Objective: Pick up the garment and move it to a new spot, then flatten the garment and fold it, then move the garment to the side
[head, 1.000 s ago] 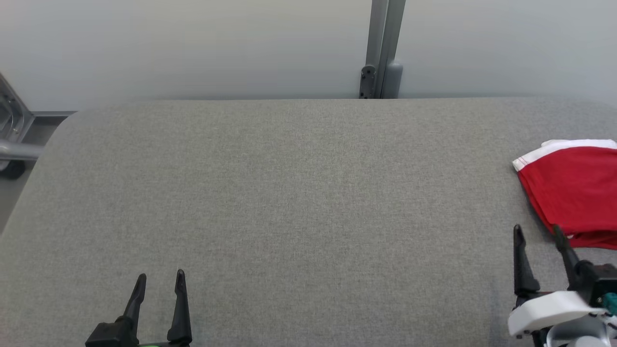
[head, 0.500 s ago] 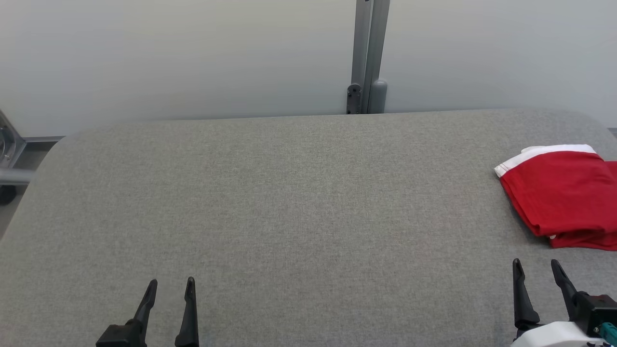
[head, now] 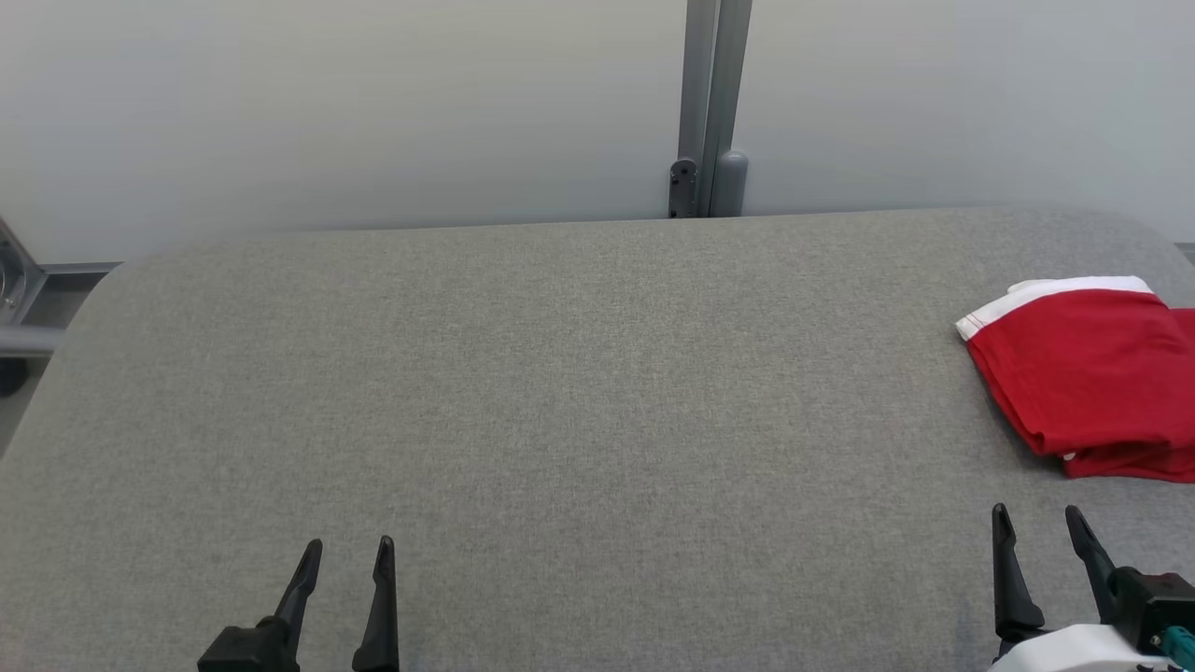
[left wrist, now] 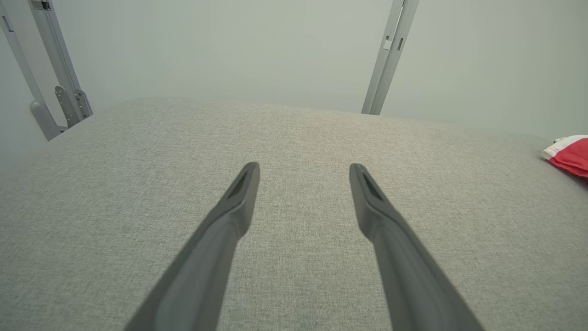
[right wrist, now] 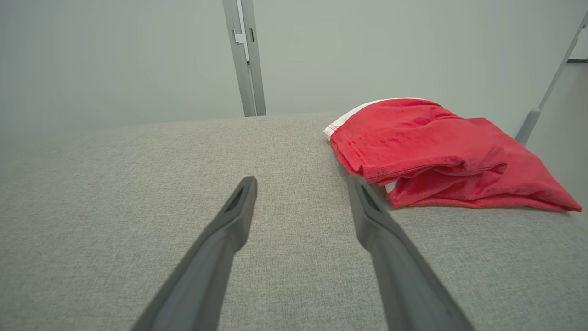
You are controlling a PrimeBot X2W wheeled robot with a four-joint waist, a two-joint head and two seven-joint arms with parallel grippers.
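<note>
In the head view, the red garment (head: 1083, 373) with its white band is seen at the right edge of the frame, laid in stacked layers on the grey table (head: 560, 392). The left claw (head: 348, 544) is found at the lower left and the right claw (head: 1037, 511) at the lower right. Both are spread, and nothing is held.

In the left wrist view, the left claw (left wrist: 304, 168) is shown spread above bare cloth, and a corner of the garment (left wrist: 569, 154) is caught at the far right edge.

In the right wrist view, the right claw (right wrist: 302, 181) is spread and empty, and the garment (right wrist: 427, 142) lies just beyond it at the upper right, doubled over but not crisply squared.

The folding and the move to the side are judged done. Little or nothing appears to be left.
</note>
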